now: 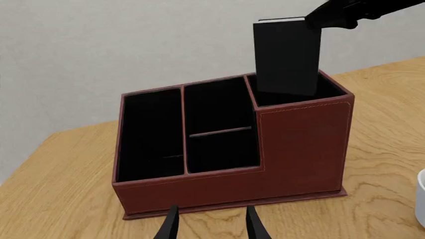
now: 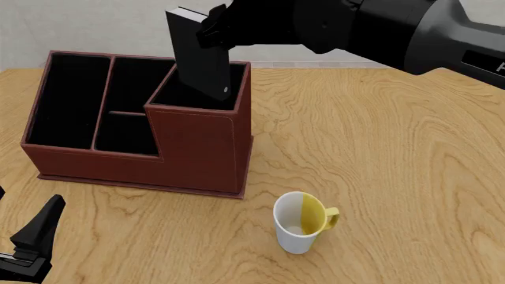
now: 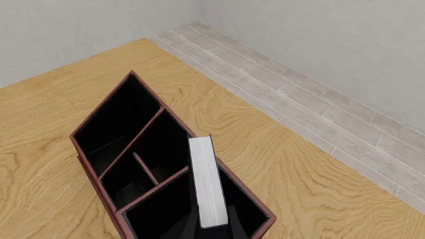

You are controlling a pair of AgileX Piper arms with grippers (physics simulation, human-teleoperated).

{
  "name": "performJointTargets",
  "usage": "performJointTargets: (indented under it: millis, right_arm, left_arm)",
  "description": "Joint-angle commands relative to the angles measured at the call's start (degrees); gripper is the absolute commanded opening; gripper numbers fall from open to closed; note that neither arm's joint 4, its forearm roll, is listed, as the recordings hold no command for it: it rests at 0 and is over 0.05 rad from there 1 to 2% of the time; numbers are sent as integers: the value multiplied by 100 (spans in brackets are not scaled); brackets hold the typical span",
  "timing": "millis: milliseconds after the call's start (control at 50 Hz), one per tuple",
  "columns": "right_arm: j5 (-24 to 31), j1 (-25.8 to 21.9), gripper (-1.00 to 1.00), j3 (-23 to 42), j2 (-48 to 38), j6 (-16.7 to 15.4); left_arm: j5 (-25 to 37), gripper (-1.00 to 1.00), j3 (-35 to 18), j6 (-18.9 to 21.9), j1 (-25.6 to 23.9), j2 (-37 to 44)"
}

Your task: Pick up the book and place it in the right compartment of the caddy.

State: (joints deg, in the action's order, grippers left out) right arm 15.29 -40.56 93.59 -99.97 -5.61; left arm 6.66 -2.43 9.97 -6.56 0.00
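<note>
Front view: right claw [image 2: 217,23] clamps black, white-edged book [image 2: 201,56] tilted into right compartment [image 2: 197,97].

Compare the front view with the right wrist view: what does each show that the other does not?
Only the front view shows the white-and-yellow mug, the right arm reaching in to grip the book's top, and the idle left gripper low at the near edge. Only the right wrist view shows the tiled floor beyond the table. Both show the book upright, partly lowered into the caddy's tall right compartment.
</note>
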Motion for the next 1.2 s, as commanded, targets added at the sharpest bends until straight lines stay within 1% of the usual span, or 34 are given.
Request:
performJointTargets:
  millis: [20,200,320,560,620,1060,1200]
  right_arm:
    - [-184,14,-100,-75,13,198]
    - [-297,28,-100,-185,-24,248]
    - [-340,16,-100,-252,-7,275]
    - [-459,15,-100,-369,-52,319]
    - [-510,6,-100,-429,-59,337]
    - [-785,5,-100,-709,-185,447]
    - [-905,0,-100,-825,-220,480]
  left_arm:
    - [21,100,-18,12,7,0]
    - [-36,100,49,15,4,0]
    - [98,100,-97,13,2,0]
    - [85,100,-92,15,15,0]
    - [193,100,-205,2,12,0]
    - [48,100,-53,-7,22,0]
    - [139,100,-137,-12,15,0]
